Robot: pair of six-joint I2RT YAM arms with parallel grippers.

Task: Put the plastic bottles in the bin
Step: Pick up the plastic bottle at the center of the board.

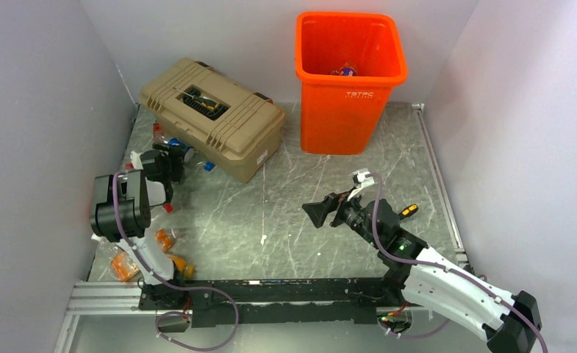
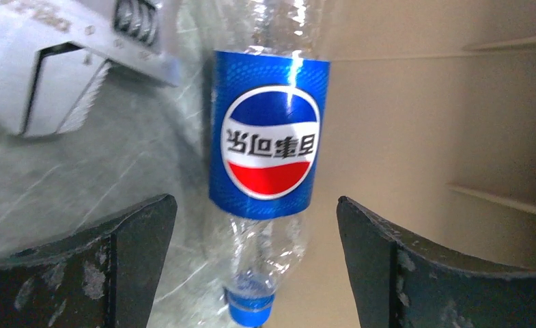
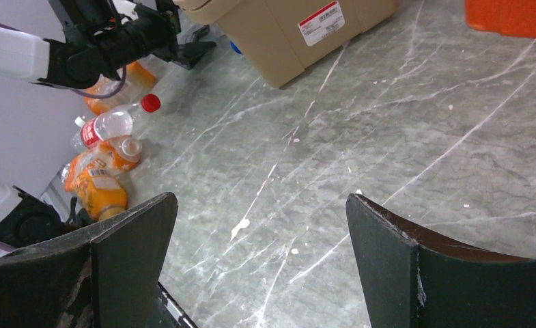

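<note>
My left fingers (image 2: 125, 253) stand wide, one on each side of the blue-labelled bottle (image 2: 268, 137), with a gap showing on both sides, so nothing is gripped yet. The bottle lies on the tabletop (image 1: 285, 213) in the narrow lane between the tan toolbox (image 1: 212, 118) and the left wall (image 1: 42, 110), cap toward my wrist camera. I read the straddle as a line-up across its label, probably the firmest band of a crumpled body. Whether it touches the toolbox I cannot tell. It is at least just beside it, so my finger on that side has little room, and I would close gently and lift straight up before swinging. The orange bin (image 1: 348, 110) stands at the far edge, well apart from here and past the toolbox, with another bottle (image 1: 344, 71) showing inside. Its rim is high, so the carry must clear both toolbox lid and rim. My right fingers (image 3: 128, 253) are wide too and hold nothing, hovering over open tabletop in the middle — well placed to keep out of that path. More bottles (image 3: 104, 171) lie near the left arm's base.
</note>
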